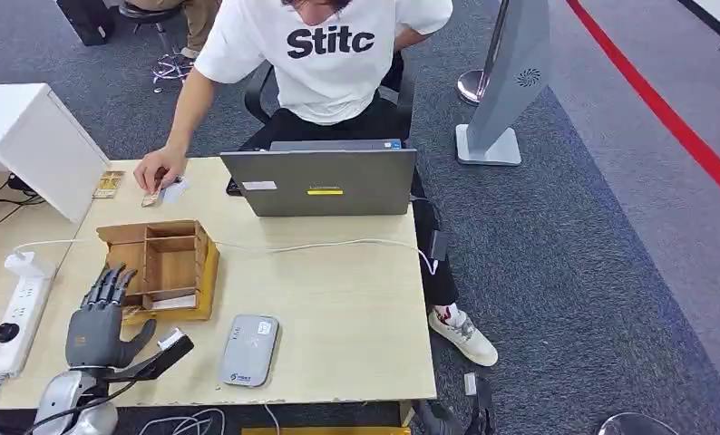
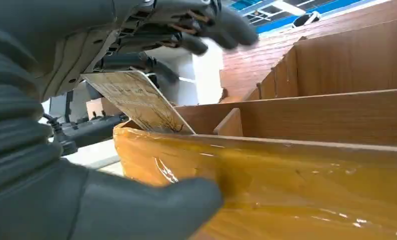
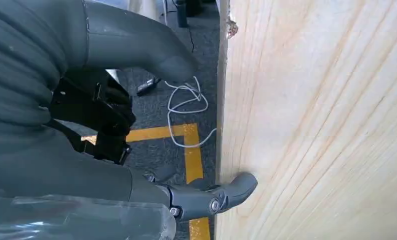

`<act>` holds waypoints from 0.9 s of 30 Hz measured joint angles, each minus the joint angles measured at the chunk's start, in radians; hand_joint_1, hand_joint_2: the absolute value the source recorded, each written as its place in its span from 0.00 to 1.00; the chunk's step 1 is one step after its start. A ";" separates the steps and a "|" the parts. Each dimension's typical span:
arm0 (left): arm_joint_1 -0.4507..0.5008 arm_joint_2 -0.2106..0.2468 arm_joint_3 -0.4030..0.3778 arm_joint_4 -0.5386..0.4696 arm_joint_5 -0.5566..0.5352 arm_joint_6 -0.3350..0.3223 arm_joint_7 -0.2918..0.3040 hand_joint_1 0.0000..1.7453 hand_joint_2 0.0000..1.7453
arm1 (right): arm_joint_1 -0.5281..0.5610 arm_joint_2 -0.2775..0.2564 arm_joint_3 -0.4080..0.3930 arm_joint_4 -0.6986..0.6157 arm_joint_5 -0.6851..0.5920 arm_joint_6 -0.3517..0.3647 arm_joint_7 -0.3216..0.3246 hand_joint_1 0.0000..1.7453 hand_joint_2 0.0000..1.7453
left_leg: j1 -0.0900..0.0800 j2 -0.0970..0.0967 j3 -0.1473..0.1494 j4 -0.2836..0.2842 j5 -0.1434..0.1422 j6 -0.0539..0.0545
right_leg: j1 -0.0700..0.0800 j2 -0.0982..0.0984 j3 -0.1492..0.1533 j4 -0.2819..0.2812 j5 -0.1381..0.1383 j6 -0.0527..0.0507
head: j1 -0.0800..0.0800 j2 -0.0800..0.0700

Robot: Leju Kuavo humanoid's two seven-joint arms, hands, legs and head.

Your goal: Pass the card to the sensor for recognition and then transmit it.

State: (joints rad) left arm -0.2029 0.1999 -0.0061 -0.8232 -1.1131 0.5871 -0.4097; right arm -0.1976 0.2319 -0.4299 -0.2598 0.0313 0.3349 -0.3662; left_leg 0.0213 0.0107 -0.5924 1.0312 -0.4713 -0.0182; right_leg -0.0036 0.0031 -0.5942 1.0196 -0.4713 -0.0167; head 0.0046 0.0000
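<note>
Card (image 2: 136,100) under left hand (image 1: 98,317) fingers (image 2: 226,25) over wooden organizer (image 1: 170,263).

a person (image 1: 325,54) in a white t-shirt sits at the table's (image 1: 338,308) far edge behind an open grey laptop (image 1: 325,181), one hand (image 1: 160,169) resting near the far left corner. a white power strip (image 1: 16,313) lies along the left edge.
</note>
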 joint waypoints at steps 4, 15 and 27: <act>0.002 0.001 -0.013 -0.007 0.002 0.001 0.000 1.00 1.00 | 0.000 0.000 0.000 0.000 0.000 0.000 0.000 0.00 1.00 | 0.000 0.000 0.000 0.000 0.000 0.000 | 0.000 0.000 0.000 0.000 0.000 0.000 | 0.000 0.000; 0.003 0.004 -0.023 -0.038 0.010 0.008 -0.002 1.00 1.00 | 0.000 0.000 0.000 0.000 -0.002 0.000 -0.001 0.00 1.00 | 0.000 0.000 0.000 0.000 0.000 0.000 | 0.000 0.000 0.000 0.000 0.000 0.000 | 0.000 0.000; 0.007 0.004 -0.031 -0.045 0.013 0.009 -0.002 1.00 1.00 | 0.000 0.000 0.000 0.000 -0.002 0.000 -0.001 0.00 1.00 | 0.000 0.000 0.000 0.000 0.000 0.000 | 0.000 0.000 0.000 0.001 0.000 0.000 | 0.000 0.000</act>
State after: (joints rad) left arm -0.1962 0.2037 -0.0366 -0.8683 -1.1002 0.5959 -0.4112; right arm -0.1975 0.2319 -0.4295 -0.2598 0.0294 0.3346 -0.3670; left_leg 0.0213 0.0108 -0.5922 1.0312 -0.4712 -0.0184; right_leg -0.0036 0.0030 -0.5942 1.0205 -0.4713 -0.0168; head 0.0042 0.0000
